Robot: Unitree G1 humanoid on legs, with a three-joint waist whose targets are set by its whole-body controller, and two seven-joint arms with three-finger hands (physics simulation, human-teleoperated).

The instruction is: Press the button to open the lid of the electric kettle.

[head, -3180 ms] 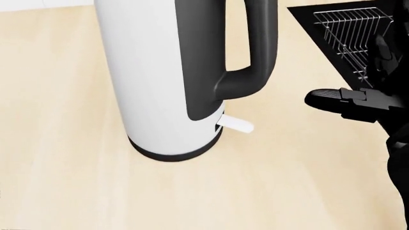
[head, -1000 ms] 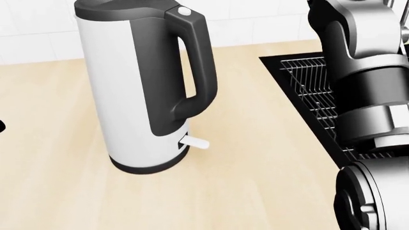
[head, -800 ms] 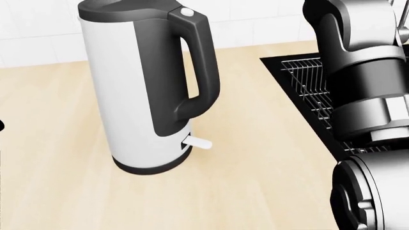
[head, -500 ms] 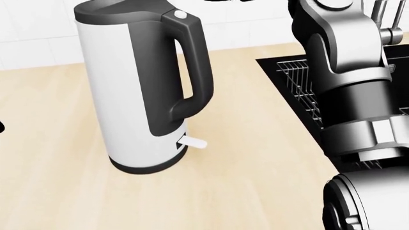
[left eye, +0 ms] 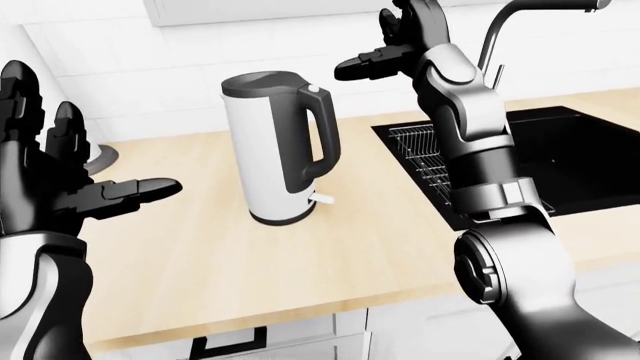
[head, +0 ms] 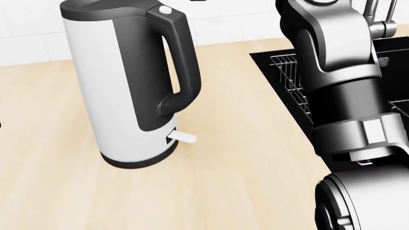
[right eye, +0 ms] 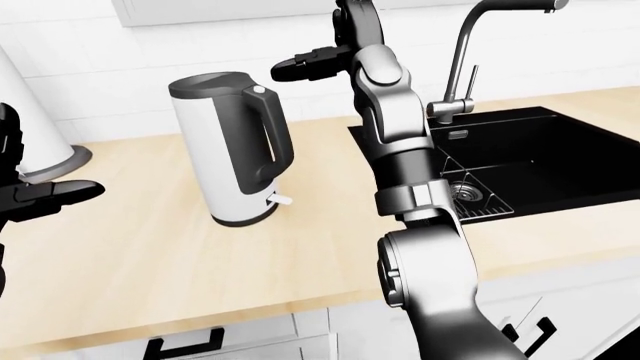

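The white electric kettle with a dark handle stands upright on the wooden counter. Its dark lid is down. The small round white button sits at the top of the handle; it also shows in the head view. My right hand is open with fingers spread, raised above and to the right of the button, apart from it, its thumb pointing left toward the kettle. My left hand is open and empty at the left, well clear of the kettle.
A black sink with a wire rack and a tall tap lies right of the kettle. My right arm fills the right of the head view. A white object on a grey base stands at the far left.
The camera has moved, and the kettle now sits further left in the head view. My right arm has shifted left and risen; the hand that was low beside the handle is now above the kettle's top.
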